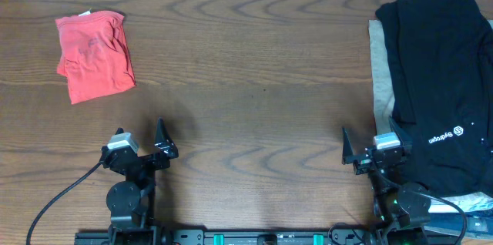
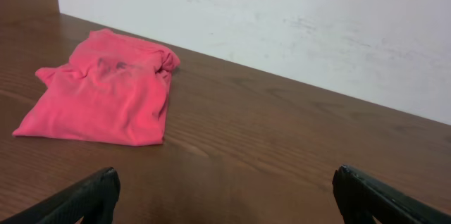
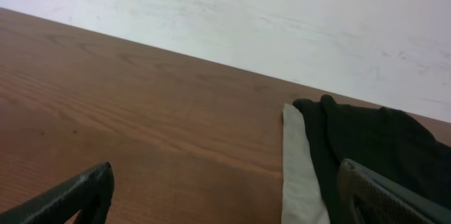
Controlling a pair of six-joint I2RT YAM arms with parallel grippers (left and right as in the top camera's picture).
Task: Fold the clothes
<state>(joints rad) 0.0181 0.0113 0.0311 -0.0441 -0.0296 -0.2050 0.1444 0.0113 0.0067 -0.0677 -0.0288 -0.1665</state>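
Observation:
A folded red garment (image 1: 94,56) lies at the far left of the table; it also shows in the left wrist view (image 2: 106,90). A black garment (image 1: 443,83) with a small white logo lies spread at the right edge, on top of a beige cloth (image 1: 380,68). Both show in the right wrist view, black (image 3: 373,146) and beige (image 3: 299,160). My left gripper (image 1: 139,141) is open and empty near the front left, with bare table between its fingers (image 2: 225,196). My right gripper (image 1: 370,149) is open and empty at the front right, its right finger beside the black garment (image 3: 225,196).
The brown wooden table (image 1: 246,83) spans the view. A white wall (image 2: 282,13) rises behind its far edge. Cables run from both arm bases at the front edge. A light object (image 1: 474,205) lies at the front right corner under the black garment.

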